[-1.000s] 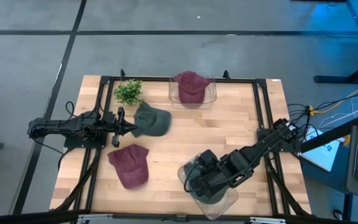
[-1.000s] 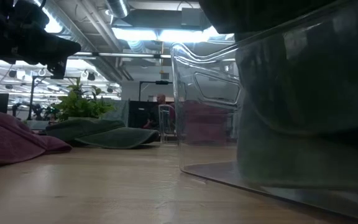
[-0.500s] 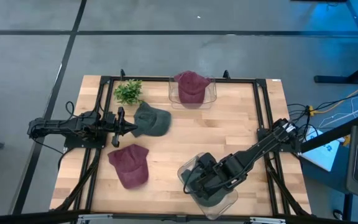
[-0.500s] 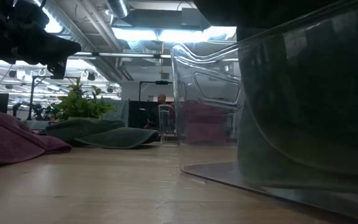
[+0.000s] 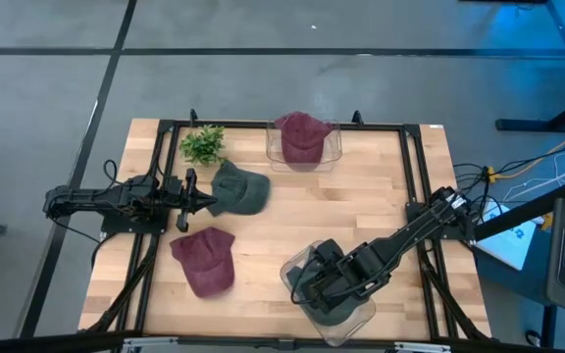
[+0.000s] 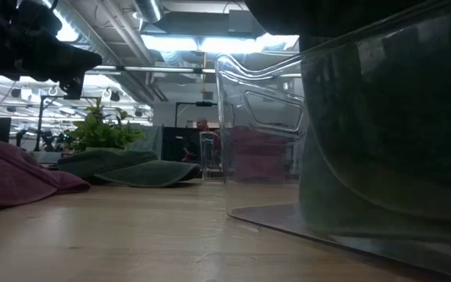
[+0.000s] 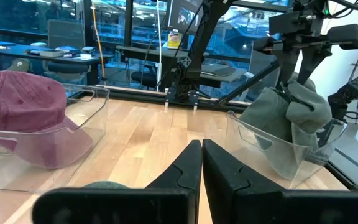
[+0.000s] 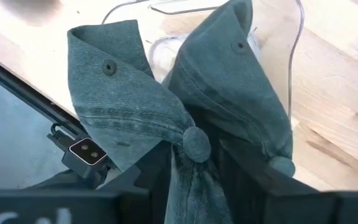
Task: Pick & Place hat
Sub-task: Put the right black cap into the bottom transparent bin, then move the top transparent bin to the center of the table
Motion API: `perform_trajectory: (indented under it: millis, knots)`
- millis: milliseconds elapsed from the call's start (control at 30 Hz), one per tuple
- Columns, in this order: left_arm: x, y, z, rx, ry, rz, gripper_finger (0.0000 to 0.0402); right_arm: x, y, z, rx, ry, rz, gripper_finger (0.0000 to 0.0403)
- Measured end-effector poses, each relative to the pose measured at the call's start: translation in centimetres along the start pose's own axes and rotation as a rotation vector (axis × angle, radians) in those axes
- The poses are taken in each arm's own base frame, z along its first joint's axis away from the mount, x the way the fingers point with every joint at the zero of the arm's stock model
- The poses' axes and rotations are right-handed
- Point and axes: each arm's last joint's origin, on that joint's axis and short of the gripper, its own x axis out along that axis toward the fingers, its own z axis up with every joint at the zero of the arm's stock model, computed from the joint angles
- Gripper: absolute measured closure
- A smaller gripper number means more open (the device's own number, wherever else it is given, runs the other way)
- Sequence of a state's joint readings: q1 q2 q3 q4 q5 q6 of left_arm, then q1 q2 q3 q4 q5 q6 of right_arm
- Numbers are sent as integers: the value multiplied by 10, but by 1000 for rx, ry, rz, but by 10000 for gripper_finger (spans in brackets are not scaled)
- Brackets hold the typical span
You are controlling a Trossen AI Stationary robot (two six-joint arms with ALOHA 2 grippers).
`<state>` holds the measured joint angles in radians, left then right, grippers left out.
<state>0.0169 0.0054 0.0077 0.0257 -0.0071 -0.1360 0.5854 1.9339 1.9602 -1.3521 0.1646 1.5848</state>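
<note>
Green hat (image 8: 191, 118) between right claw (image 8: 191, 168) fingers, seemingly.

Green hat (image 5: 333, 299) crumpled in clear bin (image 5: 359, 316) near front edge; two maroon hats, another green on table.

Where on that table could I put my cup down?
The bare wood mid-table, between the green hat, the far bin and the near bin, is free. The left side is crowded with hats and a plant.
</note>
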Motion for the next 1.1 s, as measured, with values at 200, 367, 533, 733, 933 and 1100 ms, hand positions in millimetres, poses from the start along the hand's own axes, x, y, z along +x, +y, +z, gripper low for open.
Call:
perform_trajectory:
  millis: [200,367,533,733,933,1100]
  knots:
    - [0,0,0,0,0,0,389,0,-1,0,-1,0,-7,256]
    - [0,0,0,0,0,0,391,0,-1,0,-23,-2,-9,233]
    - [0,0,0,0,0,0,388,-6,0,3,-81,-63,9,203]
    - [0,0,0,0,0,0,393,-26,-5,9,-130,-139,39,190]
    - [0,0,0,0,0,0,394,-40,-11,12,-167,-165,63,190]
    - [0,0,0,0,0,0,391,-54,-18,16,-209,-220,81,189]
